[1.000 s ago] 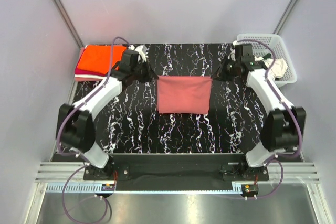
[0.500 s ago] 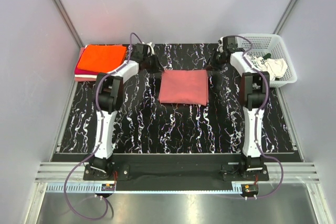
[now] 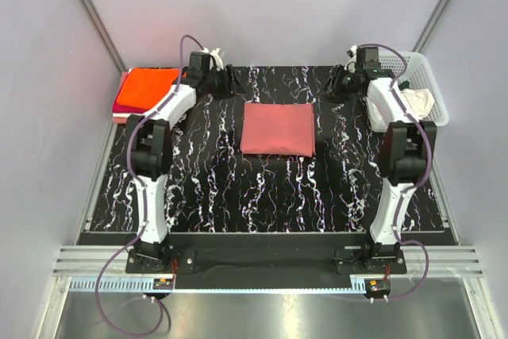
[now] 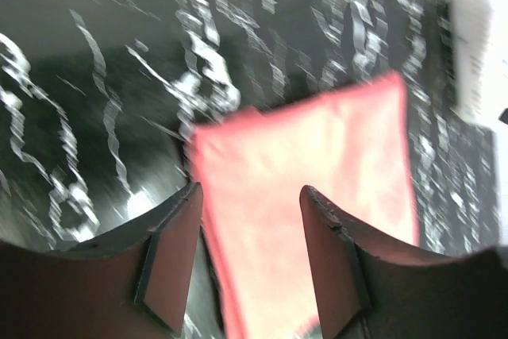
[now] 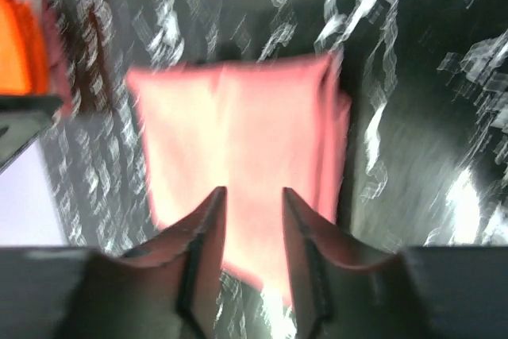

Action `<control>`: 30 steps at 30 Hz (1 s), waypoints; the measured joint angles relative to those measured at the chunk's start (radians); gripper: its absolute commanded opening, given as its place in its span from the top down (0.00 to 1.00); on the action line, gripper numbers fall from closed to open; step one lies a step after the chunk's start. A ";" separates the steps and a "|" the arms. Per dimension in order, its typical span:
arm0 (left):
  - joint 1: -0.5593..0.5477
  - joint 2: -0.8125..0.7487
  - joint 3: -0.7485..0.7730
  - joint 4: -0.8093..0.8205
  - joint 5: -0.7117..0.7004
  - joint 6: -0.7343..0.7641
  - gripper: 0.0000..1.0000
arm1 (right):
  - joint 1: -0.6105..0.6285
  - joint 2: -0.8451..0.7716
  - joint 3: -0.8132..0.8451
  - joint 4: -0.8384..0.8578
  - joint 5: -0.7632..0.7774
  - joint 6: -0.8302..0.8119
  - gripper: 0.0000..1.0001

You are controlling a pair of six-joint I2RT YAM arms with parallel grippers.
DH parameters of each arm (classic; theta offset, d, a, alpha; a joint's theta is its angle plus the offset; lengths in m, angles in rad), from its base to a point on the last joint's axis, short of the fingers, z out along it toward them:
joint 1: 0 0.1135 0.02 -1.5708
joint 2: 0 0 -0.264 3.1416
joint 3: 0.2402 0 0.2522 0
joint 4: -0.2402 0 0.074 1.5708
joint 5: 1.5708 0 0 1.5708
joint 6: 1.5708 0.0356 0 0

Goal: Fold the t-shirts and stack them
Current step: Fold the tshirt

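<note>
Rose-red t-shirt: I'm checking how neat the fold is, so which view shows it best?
Top external: the rose-red t-shirt lies whole and sharp, a folded rectangle on the table. Both wrist views show it blurred and partly hidden.

I see the dusty rose-red t-shirt (image 3: 277,129) folded into a neat, flat rectangle, lying in the middle of the table (image 3: 198,188) towards its far side, with the doubled layers showing along its right edge. At the far left corner the bright orange t-shirt (image 3: 147,86) lies folded flat on top of the magenta one (image 3: 119,105), of which only a strip shows at the left. The white t-shirt (image 3: 417,101) sits crumpled and unfolded in the basket (image 3: 432,85) at the far right.
</note>
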 measured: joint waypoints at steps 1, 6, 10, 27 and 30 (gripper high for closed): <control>-0.006 -0.039 -0.034 0.000 0.008 0.002 0.43 | 0.002 -0.051 -0.053 0.011 -0.017 0.002 0.73; -0.087 -0.165 -0.180 0.034 0.048 0.002 0.44 | 0.027 -0.173 -0.241 0.096 -0.144 0.029 0.82; -0.190 -0.170 -0.287 0.074 0.051 -0.007 0.44 | 0.053 -0.120 -0.306 0.144 -0.204 0.028 0.85; -0.250 -0.125 -0.357 0.025 -0.008 -0.009 0.44 | 0.059 -0.039 -0.381 0.132 -0.170 0.023 0.88; -0.246 -0.146 -0.320 0.014 0.009 -0.020 0.44 | 0.096 -0.097 -0.367 0.132 -0.175 0.045 0.88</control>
